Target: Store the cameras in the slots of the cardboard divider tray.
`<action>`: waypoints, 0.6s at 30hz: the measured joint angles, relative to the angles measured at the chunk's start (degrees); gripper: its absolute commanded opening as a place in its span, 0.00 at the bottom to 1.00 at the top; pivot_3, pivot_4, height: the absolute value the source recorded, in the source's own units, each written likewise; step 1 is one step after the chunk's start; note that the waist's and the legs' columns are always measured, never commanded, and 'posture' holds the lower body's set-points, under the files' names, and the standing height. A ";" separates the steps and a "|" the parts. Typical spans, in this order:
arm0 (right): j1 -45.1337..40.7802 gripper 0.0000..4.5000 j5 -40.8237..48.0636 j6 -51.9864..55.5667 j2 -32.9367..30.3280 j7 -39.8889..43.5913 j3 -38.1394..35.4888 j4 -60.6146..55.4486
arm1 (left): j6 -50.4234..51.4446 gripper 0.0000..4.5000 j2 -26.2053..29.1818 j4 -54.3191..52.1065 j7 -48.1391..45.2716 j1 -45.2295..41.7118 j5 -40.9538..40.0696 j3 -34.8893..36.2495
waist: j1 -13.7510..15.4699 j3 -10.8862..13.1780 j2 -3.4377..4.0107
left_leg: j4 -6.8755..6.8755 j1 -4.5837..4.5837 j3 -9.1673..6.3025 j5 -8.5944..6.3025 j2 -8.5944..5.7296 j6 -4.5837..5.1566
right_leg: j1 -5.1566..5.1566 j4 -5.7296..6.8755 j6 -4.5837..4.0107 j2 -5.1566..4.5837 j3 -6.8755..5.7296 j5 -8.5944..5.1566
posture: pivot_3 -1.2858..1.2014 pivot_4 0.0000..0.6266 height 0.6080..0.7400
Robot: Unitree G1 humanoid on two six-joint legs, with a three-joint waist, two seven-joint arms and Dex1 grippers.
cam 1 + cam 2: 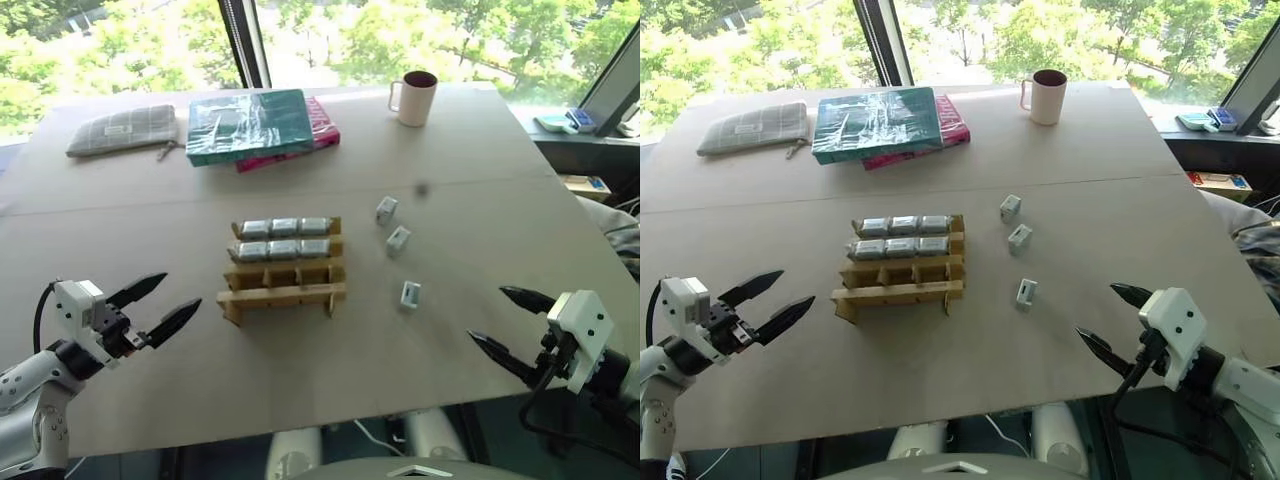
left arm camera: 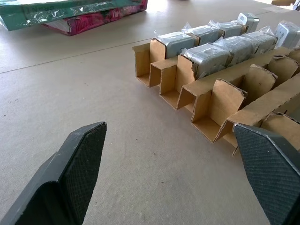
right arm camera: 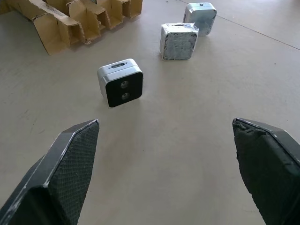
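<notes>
Both grippers, left gripper (image 1: 158, 304) and right gripper (image 1: 502, 321), are spread wide and empty; the nearest camera (image 3: 120, 82) looks light, rigid and slick, so I'd pinch its flat sides.

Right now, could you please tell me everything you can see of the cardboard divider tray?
The cardboard divider tray is light tan corrugated cardboard, folded into four stepped rows of three slots each. It rests flat on the table, near its middle. The two far rows are full: six silver-grey cameras, in clear wrap, sit one to a slot. The two near rows stand empty. Three loose cameras stand on the table to its right, apart from it. Neither pincer touches it.
</notes>
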 measured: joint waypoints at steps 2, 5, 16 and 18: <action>-1.28 1.00 -0.55 0.87 -0.03 -1.28 0.66 -0.02 | 1.16 1.00 -0.12 -0.04 0.73 -0.60 -0.71 0.08 | 0.03 0.00 -0.02 | 0.02 0.02 0.00 0.00 0.00 0.00 | 0.02 0.00 0.00 0.00 0.00 0.00 | 0.52 0.24 1.00; -8.46 1.00 -2.62 5.01 -0.09 -6.71 3.67 -1.28 | 4.96 1.00 -0.73 -1.46 3.17 -5.58 -3.60 -0.08 | 0.12 0.09 -0.08 | 0.16 0.00 -0.06 0.00 0.01 0.00 | 0.01 0.05 -0.02 0.00 -0.04 0.02 | 0.52 0.24 1.00; -22.59 1.00 12.41 35.11 5.38 -21.91 10.74 -4.62 | 22.62 1.00 6.85 -12.98 -5.17 -11.68 -15.97 -2.91 | 0.19 0.10 -0.16 | 0.00 -0.22 0.03 0.02 0.04 0.30 | -0.07 0.08 -0.16 0.22 0.18 0.09 | 0.52 0.24 1.00; -23.51 1.00 15.62 39.29 5.43 -23.37 10.09 -4.71 | 23.24 1.00 8.45 -16.22 -8.69 -10.34 -16.25 -4.86 | 0.11 0.10 -0.16 | 0.04 -0.25 0.08 0.01 0.04 0.31 | -0.10 0.08 -0.15 0.22 0.24 0.08 | 0.52 0.24 1.00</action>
